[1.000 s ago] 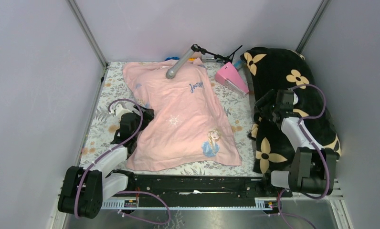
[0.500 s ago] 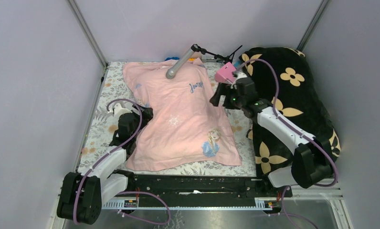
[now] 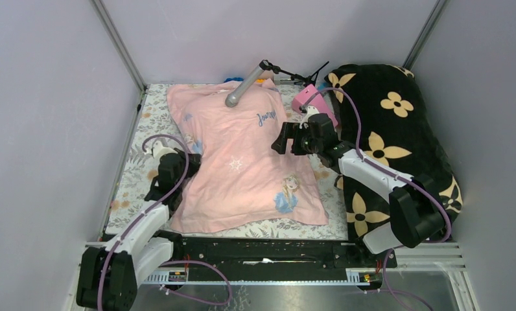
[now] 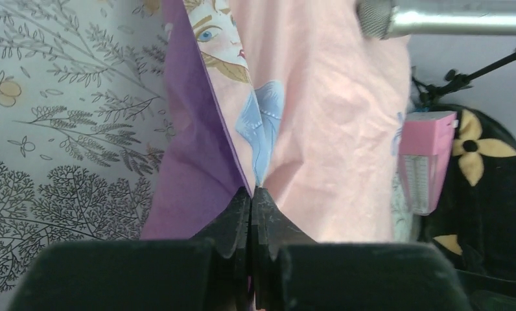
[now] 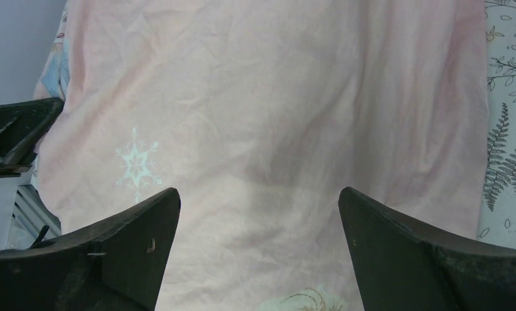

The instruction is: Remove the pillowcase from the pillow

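The pale pink pillowcase (image 3: 249, 162) with cartoon prints lies spread across the middle of the table. My left gripper (image 3: 189, 161) is at its left edge. In the left wrist view that gripper (image 4: 251, 193) is shut on a fold of the pillowcase (image 4: 327, 129), with the purple inner side (image 4: 190, 175) showing to the left of the fold. My right gripper (image 3: 278, 140) hovers open over the right side of the case. In its own view the right gripper (image 5: 257, 194) has pink pillowcase fabric (image 5: 275, 97) below it and nothing between the fingers. The pillow is hidden.
A black blanket with tan flowers (image 3: 398, 129) is heaped along the right side. A pink box (image 3: 310, 102) and a grey bar on a black stand (image 3: 242, 85) sit at the back. Floral table cover (image 3: 139, 149) shows on the left, with walls close all round.
My left gripper has shut on the pillowcase's left edge. My right arm has swung from the black blanket leftward over the pillowcase's right side, still open.
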Controlling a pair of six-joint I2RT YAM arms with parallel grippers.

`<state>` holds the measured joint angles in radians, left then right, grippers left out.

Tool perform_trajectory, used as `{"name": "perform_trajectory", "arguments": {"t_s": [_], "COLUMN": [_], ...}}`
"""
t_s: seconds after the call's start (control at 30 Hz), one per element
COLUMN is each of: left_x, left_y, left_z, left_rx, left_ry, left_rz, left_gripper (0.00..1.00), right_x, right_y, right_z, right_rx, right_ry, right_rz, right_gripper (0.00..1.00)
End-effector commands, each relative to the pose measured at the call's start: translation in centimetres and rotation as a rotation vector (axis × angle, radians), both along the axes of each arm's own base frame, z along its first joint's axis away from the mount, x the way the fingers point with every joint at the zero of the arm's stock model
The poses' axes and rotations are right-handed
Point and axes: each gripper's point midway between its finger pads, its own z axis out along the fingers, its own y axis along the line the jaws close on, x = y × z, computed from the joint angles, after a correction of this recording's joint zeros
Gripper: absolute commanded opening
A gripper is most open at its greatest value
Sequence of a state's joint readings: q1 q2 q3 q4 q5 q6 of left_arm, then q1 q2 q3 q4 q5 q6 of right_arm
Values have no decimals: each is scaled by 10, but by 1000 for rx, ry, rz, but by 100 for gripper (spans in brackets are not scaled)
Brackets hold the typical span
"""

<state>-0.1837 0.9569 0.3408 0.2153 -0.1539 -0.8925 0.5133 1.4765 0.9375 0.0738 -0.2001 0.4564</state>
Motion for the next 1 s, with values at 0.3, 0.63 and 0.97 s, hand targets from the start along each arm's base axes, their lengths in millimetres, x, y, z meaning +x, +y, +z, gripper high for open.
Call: {"name": "perform_trajectory", "arguments": {"t_s": [0.3,0.63,0.97], "left_x": [0,3,-24], "left_y": [-15,-13,15], "left_z": [155,110,-15], "left_rx": [-79,15,24], "left_ry": [-225,20,325], "left_rz": [-75,-83,108], "left_gripper": [0,93,99], "right_x": [4,2,-4], "right_y": [4,0,-6], "right_z": [8,-7,-16], "right_rx": [22,-17,-31], "right_ry": [-45,9,22], "right_rz": [14,7,-7], "right_gripper": [100,100,100]}}
